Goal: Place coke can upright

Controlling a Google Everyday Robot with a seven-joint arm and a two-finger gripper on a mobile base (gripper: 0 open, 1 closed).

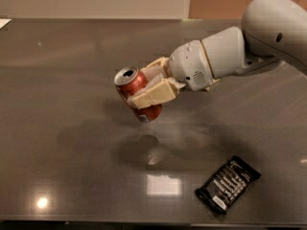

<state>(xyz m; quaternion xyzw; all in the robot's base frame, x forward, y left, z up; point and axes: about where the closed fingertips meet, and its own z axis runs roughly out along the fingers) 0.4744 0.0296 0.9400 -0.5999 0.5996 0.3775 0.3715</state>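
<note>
The red coke can with a silver top hangs above the grey table, tilted with its top up and to the left. My gripper reaches in from the right and is shut on the can, its cream fingers clamped across the can's body. The can's shadow lies on the table below it. The white arm comes from the upper right.
A black snack packet lies flat at the front right of the table. The table's far edge runs along the wall at the top. The green sponge is hidden behind the arm.
</note>
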